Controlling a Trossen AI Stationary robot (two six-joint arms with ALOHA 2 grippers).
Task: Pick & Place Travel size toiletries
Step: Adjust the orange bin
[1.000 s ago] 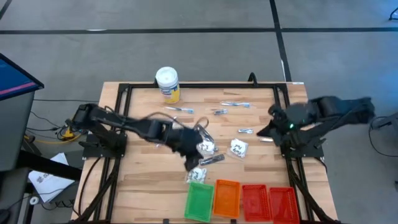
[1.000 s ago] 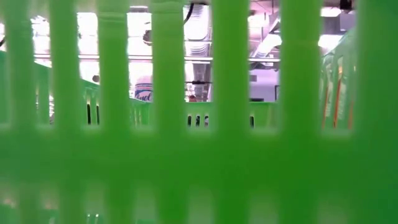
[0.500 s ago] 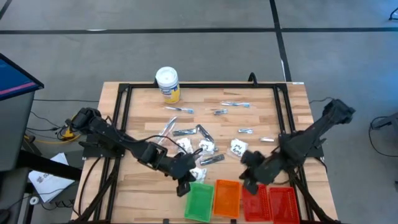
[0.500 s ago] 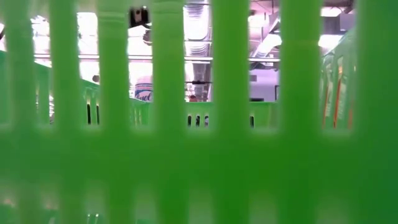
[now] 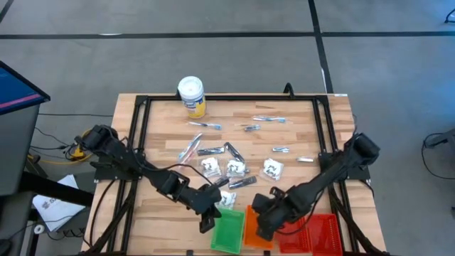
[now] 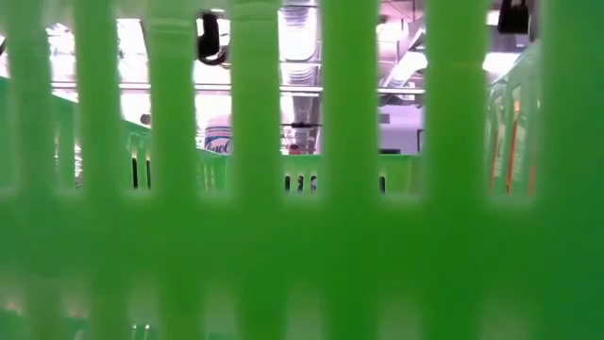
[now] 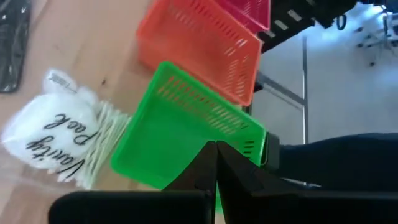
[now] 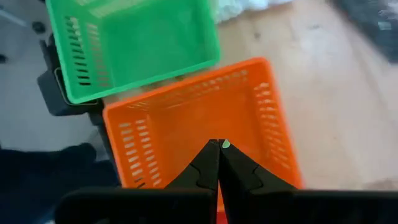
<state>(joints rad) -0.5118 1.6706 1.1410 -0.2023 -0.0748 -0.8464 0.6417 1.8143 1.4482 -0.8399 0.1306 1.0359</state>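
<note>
My two arms are matte black, built from slim jointed segments with thicker rounded housings at the joints. Thin black cables loop beside the left arm's links. The left gripper [image 5: 207, 222] and right gripper [image 5: 262, 229] each end in two dark, tapering fingers, which meet in a narrow wedge. Just behind each pair sits a flat black crossbar.
</note>
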